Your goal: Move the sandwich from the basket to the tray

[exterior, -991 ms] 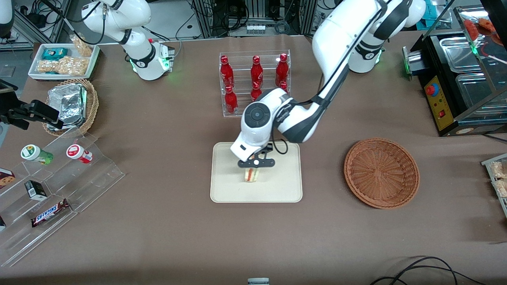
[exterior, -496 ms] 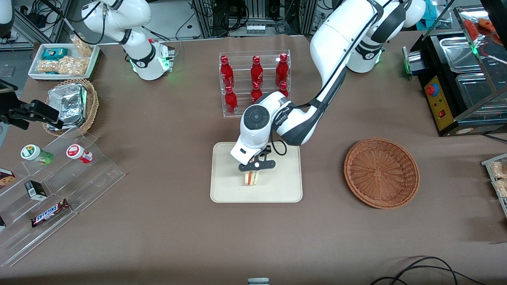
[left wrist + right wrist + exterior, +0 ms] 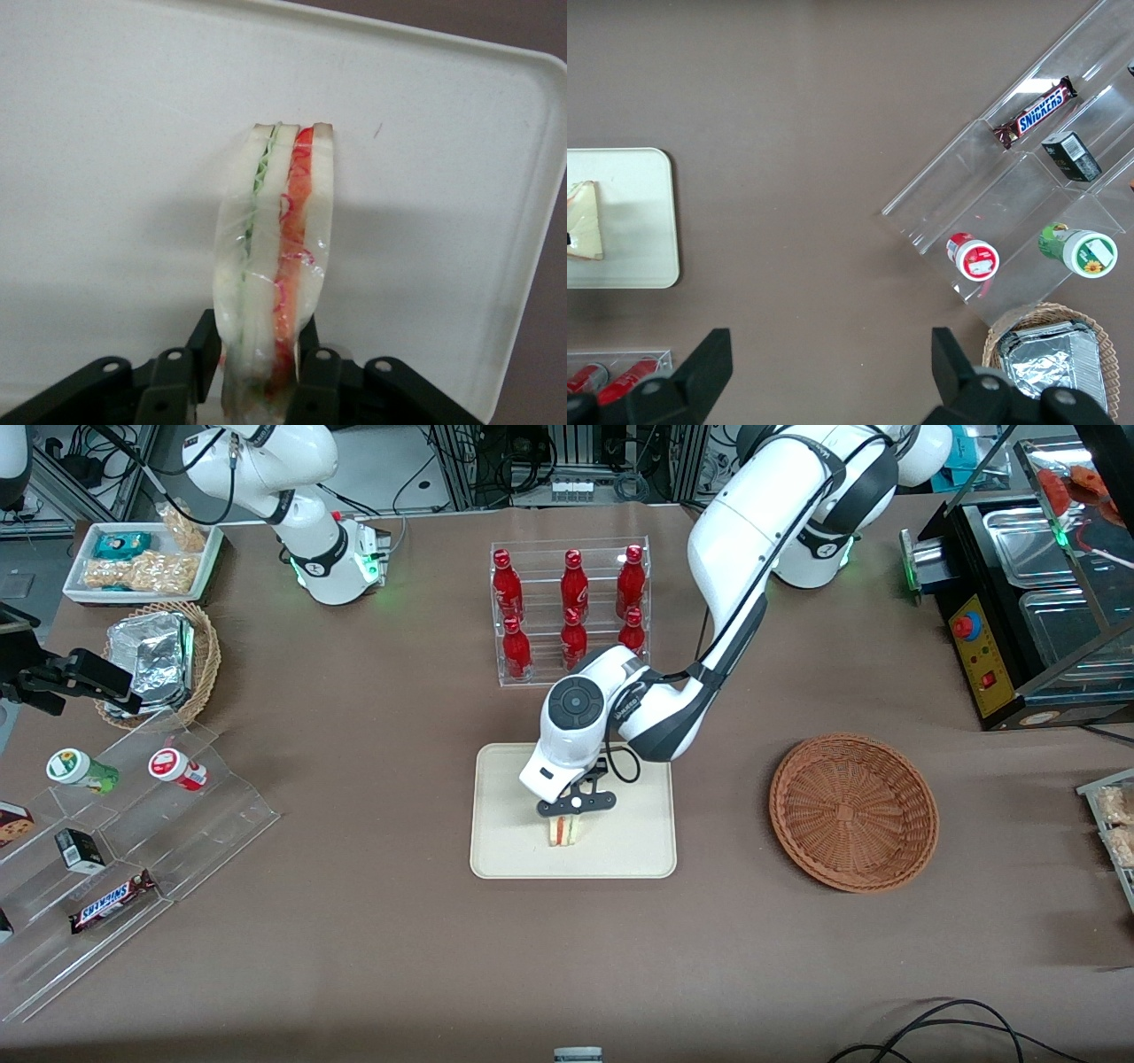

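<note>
The sandwich [image 3: 563, 831], a wrapped wedge of pale bread with red and green layers, stands on edge over the middle of the cream tray [image 3: 496, 850]. My left gripper [image 3: 574, 806] is right above it and opening around it. In the left wrist view the black fingers [image 3: 202, 341] stand on both sides of the sandwich [image 3: 275, 248], with the tray [image 3: 106, 133] close beneath; I cannot tell whether they touch. The right wrist view also catches the sandwich [image 3: 585, 221] over the tray [image 3: 629, 257]. The reddish-brown basket [image 3: 853, 811] sits empty toward the working arm's end.
A clear rack of red bottles [image 3: 571, 607] stands just farther from the front camera than the tray. Toward the parked arm's end are a tan basket with foil packets [image 3: 159, 660], a stepped acrylic display [image 3: 133, 841] and a white snack dish [image 3: 142, 558].
My left gripper has come down with the sandwich toward the tray and shifted slightly nearer the front camera. The fingers are opening around the sandwich.
</note>
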Robot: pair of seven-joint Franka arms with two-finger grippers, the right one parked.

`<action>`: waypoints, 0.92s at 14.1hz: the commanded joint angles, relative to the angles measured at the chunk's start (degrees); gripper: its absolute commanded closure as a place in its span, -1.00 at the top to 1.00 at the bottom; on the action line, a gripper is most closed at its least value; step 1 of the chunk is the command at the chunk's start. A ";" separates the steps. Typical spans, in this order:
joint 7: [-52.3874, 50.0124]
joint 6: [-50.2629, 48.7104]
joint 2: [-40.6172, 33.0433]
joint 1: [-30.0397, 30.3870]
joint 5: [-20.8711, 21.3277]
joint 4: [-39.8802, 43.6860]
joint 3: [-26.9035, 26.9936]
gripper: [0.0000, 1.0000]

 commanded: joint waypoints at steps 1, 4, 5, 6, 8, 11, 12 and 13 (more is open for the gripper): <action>-3.82 -4.16 -6.50 -0.24 0.62 -1.50 0.19 1.00; -5.77 -15.93 -15.82 0.29 1.05 -1.51 0.19 1.00; -5.33 -18.23 -18.72 1.51 1.06 -1.77 0.27 1.00; -5.41 -21.12 -20.66 3.09 1.23 -1.68 0.27 1.00; -6.11 -26.66 -23.48 3.80 4.38 -1.68 0.71 1.00; -5.33 -31.34 -27.08 9.16 3.87 -5.35 1.59 1.00; -5.24 -31.26 -28.66 11.60 3.87 -7.90 1.68 1.00; -4.54 -31.00 -30.33 13.89 3.87 -10.27 1.59 1.00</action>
